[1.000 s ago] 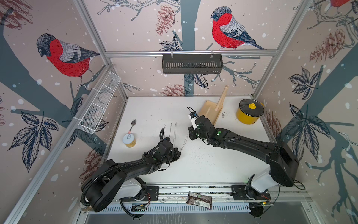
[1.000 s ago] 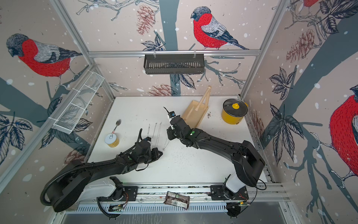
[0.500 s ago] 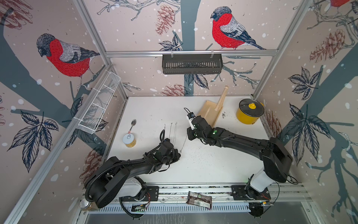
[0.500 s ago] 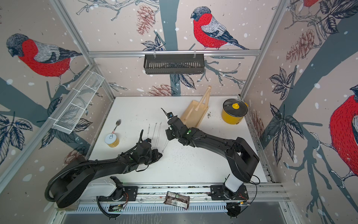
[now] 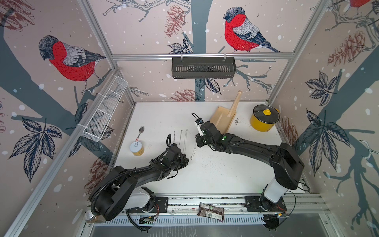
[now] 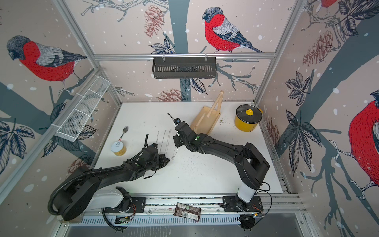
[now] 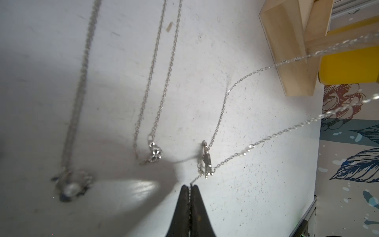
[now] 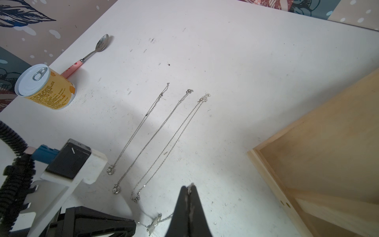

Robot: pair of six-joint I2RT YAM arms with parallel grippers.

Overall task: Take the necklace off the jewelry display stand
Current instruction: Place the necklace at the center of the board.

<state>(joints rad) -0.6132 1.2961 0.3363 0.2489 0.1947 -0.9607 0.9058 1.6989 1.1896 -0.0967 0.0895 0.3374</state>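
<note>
The pale wood jewelry display stand stands at the back right in both top views, its crossbar bare. A thin silver necklace stretches low over the white table between my two grippers, clear of the stand. My left gripper is shut on the chain just below its pendant. The right gripper is shut on the chain's other end. In a top view the left gripper sits in front of and left of the right gripper.
Three more necklaces lie side by side on the table to the left of the held one. A yellow can and a spoon sit further left. A yellow lidded pot stands right of the stand.
My right gripper has shifted slightly to the left with the chain end. The left gripper has also shifted slightly to the left.
</note>
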